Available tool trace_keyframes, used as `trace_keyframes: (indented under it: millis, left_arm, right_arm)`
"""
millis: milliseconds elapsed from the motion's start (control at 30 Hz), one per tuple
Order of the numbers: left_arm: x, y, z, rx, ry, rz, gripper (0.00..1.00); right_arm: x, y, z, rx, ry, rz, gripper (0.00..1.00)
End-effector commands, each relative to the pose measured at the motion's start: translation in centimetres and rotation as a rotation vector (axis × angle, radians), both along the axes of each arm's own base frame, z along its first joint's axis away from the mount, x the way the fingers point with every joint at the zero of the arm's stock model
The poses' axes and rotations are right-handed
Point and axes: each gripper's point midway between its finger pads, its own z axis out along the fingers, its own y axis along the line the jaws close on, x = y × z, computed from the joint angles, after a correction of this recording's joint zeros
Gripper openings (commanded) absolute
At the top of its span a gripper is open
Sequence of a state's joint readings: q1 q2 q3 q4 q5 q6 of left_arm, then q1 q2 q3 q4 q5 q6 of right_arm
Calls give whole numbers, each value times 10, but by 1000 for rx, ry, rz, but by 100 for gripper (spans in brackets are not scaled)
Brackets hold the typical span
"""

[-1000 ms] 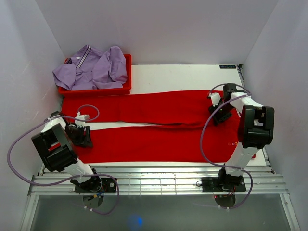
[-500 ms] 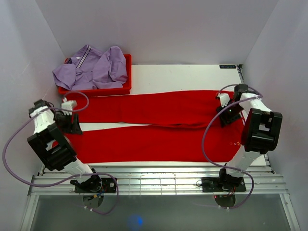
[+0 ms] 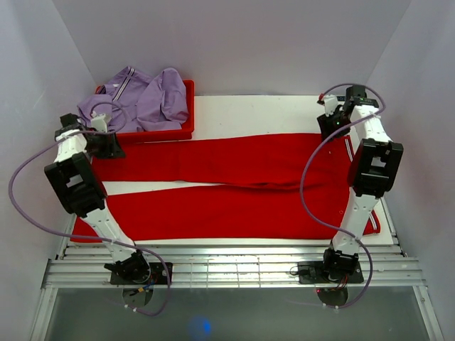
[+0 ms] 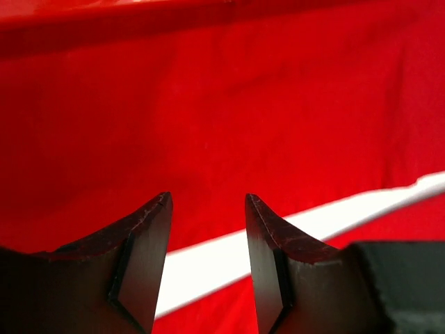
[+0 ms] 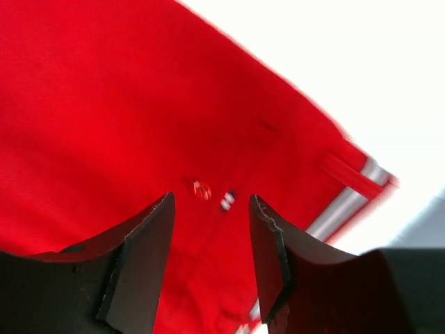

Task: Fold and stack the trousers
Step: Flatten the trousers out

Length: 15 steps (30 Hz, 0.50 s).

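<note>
While both arms reach toward the far half of the white table (image 3: 270, 112), the red trousers (image 3: 234, 160) lie spread flat and unfolded across it. Their two legs run side by side toward the left and the waist is at the right end. On the left half, a thin wedge of bare table shows between the legs.

The left gripper (image 3: 106, 145) hangs over the left end of the far leg, just beside the red bin (image 3: 142, 133) at the far left corner. A crumpled lilac garment (image 3: 142, 99) fills the bin and spills over its rim. In the left wrist view the left gripper (image 4: 207, 202) has its two dark fingers (image 4: 142, 257) parted with nothing between them. Beneath them is red trouser cloth (image 4: 208, 104), crossed by a slanting strip of white table (image 4: 334, 216).

The right gripper (image 3: 333, 126) sits over the far right corner of the trousers, at the waist. In its own wrist view the right gripper (image 5: 211, 198) is likewise spread and empty. The red cloth (image 5: 104, 104) below it carries a small round fastener (image 5: 201, 189) and a grey-and-white side stripe (image 5: 348, 202), with white table (image 5: 361, 69) past the edge. Whether either set of fingertips touches the fabric I cannot tell.
</note>
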<state>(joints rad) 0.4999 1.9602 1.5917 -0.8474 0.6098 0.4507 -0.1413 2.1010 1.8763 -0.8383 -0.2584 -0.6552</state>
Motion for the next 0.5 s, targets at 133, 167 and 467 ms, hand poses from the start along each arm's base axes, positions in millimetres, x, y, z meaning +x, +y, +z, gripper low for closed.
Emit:
trace_keyframes:
  millis: [133, 167, 467]
  left_arm:
    - [30, -13, -32, -5, 37, 85, 55]
    - [27, -12, -39, -1, 58, 86, 54]
    - [-55, -25, -99, 54, 305, -12, 42]
  right_arm:
    - [15, 3, -59, -34, 58, -6, 50]
    - [13, -1, -63, -60, 68, -5, 48]
    - [-53, -32, -96, -199, 186, 117, 44]
